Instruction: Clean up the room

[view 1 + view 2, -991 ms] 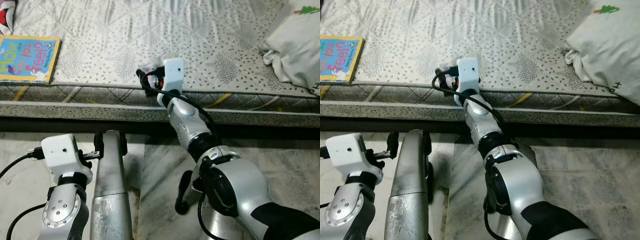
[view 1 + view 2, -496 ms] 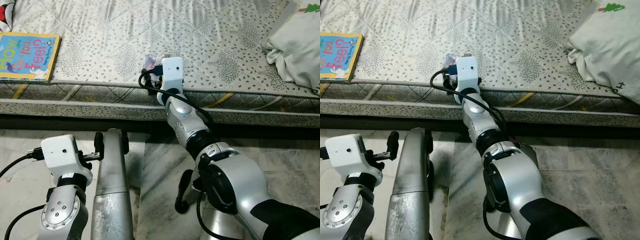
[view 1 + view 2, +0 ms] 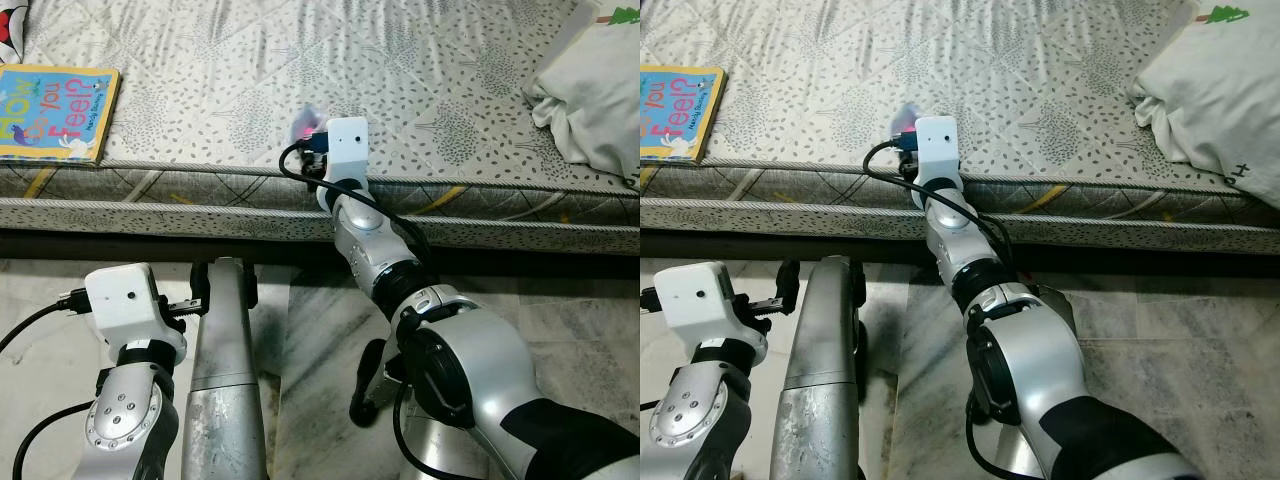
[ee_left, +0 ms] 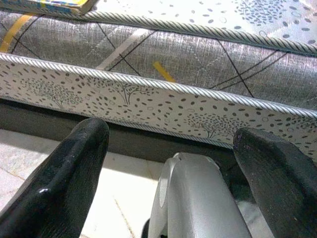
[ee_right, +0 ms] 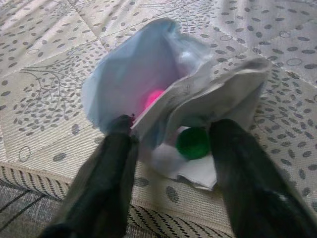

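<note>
A crumpled plastic wrapper (image 5: 173,99), whitish with a pink spot and a green spot showing, is seen lying on the mattress (image 3: 420,70) just past its near edge. It's straddled by the right gripper (image 5: 171,144), whose two black fingers (image 5: 106,173) are spread apart, one on each side of the crumple; the tips look to be touching or nearly touching it, but nothing is pinched. The right arm is stretched forward over the mattress edge.

The left gripper (image 4: 168,168) is held low and near, fingers wide apart, with nothing between them but a silver limb and the marble floor (image 3: 320,340).

Further out, a children's book (image 3: 55,112) is seen far left on the leaf-patterned mattress, and a white pillow (image 3: 590,95) at far right.
</note>
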Motion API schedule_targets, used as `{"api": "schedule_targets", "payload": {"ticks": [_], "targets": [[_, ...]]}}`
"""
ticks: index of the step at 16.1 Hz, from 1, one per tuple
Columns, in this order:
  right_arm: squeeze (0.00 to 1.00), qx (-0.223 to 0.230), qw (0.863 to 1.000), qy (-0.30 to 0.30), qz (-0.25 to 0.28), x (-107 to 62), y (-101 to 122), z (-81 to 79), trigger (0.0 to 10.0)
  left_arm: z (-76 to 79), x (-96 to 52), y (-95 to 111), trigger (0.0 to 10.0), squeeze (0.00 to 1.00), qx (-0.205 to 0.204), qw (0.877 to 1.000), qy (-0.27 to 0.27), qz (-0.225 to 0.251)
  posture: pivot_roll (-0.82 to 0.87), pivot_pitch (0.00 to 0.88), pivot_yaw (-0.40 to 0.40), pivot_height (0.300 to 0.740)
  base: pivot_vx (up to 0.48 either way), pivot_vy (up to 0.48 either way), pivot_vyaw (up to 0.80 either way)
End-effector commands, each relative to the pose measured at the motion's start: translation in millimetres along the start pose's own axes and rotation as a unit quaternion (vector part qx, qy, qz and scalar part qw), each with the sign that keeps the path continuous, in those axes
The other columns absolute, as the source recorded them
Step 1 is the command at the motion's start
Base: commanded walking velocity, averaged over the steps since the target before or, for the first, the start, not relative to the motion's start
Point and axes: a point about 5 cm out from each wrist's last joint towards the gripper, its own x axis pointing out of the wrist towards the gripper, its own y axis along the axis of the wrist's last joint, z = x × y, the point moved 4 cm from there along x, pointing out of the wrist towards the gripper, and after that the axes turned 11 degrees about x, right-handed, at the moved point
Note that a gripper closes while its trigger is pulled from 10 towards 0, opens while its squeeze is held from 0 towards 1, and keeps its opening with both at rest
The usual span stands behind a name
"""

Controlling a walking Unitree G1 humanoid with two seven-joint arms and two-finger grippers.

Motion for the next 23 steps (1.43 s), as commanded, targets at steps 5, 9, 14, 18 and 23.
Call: {"api": "schedule_targets", "payload": {"ticks": [5, 9, 14, 18, 23], "targets": [[0.0, 0.033, 0.998, 0.052, -0.031, -6.8, -18, -59.7, 0.0, -5.9, -0.5, -7, 10.0, 0.0, 0.004, 1.0, 0.015, -0.012, 0.41, 0.401, -0.018, 0.509, 0.0, 0.0, 0.0], [0.0, 0.035, 0.998, 0.047, -0.031, -6.6, -18, -56.1, 0.0, -4.8, 1.4, -7, 10.0, 0.0, 0.003, 1.0, 0.014, -0.012, 0.4, 0.398, -0.016, 0.509, 0.0, 0.0, 0.0], [0.0, 0.038, 0.999, 0.026, -0.027, -2.6, -12, -35.3, 0.0, 0.7, 18.1, -4, 10.0, 0.0, -0.003, 1.0, 0.007, 0.003, 0.37, 0.35, -0.024, 0.509, 0.0, 0.0, 0.0], [0.0, 0.036, 0.999, 0.015, -0.023, 0.0, -7, -22.6, 0.0, 3.0, 34.7, 3, 10.0, 0.0, -0.008, 1.0, 0.007, 0.025, 0.35, 0.284, -0.038, 0.509, 0.0, 0.0, 0.0], [0.0, 0.027, 1.0, 0.008, 0.007, 1.6, 7, 10.4, 0.0, 14.7, 73.6, 12, 10.0, 0.0, -0.014, 0.998, -0.009, 0.063, 0.22, 0.126, -0.031, 0.509, 0.0, 0.0, 0.0]]}}
